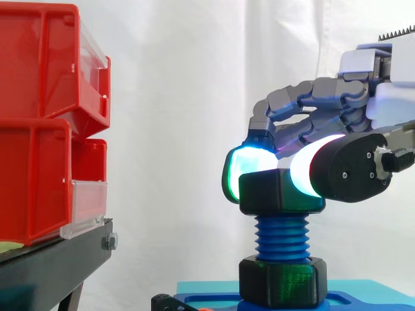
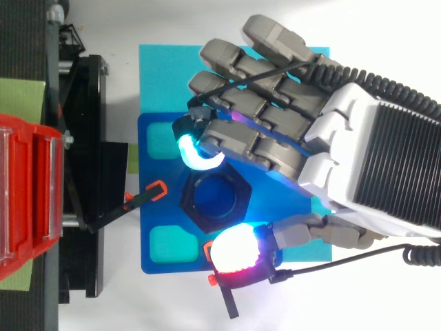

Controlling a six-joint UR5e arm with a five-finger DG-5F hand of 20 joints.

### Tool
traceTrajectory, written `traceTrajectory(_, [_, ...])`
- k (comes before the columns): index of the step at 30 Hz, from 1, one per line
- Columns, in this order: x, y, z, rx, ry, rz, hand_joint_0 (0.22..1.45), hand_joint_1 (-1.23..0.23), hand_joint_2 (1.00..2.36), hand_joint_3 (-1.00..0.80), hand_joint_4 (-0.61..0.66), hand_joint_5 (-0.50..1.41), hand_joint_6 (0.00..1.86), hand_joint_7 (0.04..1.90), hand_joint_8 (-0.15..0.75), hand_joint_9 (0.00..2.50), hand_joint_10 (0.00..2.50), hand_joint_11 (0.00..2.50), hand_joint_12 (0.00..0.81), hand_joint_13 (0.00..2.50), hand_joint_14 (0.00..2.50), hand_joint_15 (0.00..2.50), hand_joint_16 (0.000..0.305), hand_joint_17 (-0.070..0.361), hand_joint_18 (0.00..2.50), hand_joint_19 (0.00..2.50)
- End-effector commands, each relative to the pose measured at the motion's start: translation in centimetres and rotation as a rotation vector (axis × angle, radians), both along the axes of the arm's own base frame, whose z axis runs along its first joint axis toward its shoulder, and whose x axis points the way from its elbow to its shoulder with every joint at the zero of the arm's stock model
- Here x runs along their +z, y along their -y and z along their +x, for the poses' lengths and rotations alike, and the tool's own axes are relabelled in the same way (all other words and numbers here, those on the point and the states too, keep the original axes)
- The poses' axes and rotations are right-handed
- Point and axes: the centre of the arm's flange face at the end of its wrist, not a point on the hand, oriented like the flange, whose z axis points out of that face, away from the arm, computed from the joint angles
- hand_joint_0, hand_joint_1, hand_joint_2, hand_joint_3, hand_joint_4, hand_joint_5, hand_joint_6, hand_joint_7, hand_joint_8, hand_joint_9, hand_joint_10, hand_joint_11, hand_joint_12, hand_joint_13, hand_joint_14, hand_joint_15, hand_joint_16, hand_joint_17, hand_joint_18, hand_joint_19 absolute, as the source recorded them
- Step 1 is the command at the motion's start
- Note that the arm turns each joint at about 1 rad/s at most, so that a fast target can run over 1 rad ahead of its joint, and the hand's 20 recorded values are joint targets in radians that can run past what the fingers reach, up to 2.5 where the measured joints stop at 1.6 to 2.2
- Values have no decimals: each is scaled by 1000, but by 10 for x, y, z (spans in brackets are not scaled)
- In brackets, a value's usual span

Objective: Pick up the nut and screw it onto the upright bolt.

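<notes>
From the side, the hand point(image 1: 337, 107) pinches the nut point(image 1: 280, 192) between a curled finger's pad and the thumb's. The nut is just under its fingers, seated on top of the bolt point(image 1: 281, 236); any tilt as it turns would likely cross-thread it, and a light grip could let the pads slip on the flats. From above, the nut point(image 2: 189, 200) sits between those pads, its hole facing up and its axis in line with the upright bolt point(image 2: 215, 198).

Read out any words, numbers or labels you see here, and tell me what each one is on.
There are none: no readable text on the red bins, nut, lower nut, bolt, blue base or hand.
The bins' clear label holders show no print.
</notes>
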Motion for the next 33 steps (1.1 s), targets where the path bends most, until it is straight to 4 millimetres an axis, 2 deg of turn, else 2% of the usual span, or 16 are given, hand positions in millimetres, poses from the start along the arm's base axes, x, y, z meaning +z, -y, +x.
traceTrajectory(1, [0, 4, 0, 6, 1, -2, 582, -586, 1000, -500, 284, -155, 605, 1145, 289, 503, 0, 0, 314, 354, 0, 0, 31, 70, 65, 0])
traceTrajectory(5, [0, 5, 1, 10, -1, -5, 578, -596, 1000, -500, 283, -155, 603, 1148, 288, 502, 0, 0, 315, 355, 0, 0, 31, 71, 67, 0])
traceTrajectory(12, [-1, 11, 0, 4, -8, -8, 534, -712, 1000, -500, 278, -154, 536, 1235, 282, 473, 0, 0, 329, 328, 0, 0, 34, 77, 32, 0])
traceTrajectory(16, [-1, 11, 0, 6, -9, -9, 526, -755, 1000, -500, 281, -155, 543, 1225, 280, 461, 0, 0, 333, 321, 0, 0, 35, 78, 25, 0])
traceTrajectory(21, [-14, 11, -5, 12, -12, -10, 507, -766, 1000, -500, 285, -154, 509, 1257, 282, 450, 0, 0, 339, 310, 0, 0, 37, 83, 14, 0])
traceTrajectory(30, [-12, 8, -4, 13, 7, -17, 455, -742, 1000, -500, 320, -184, 503, 1047, 292, 425, 0, 0, 366, 288, 0, 0, 42, 95, 0, 0])
traceTrajectory(33, [-11, 7, -3, 15, 12, -20, 421, -724, 1000, -500, 295, -207, 503, 898, 299, 391, 0, 0, 385, 253, 0, 0, 47, 105, 0, 0])
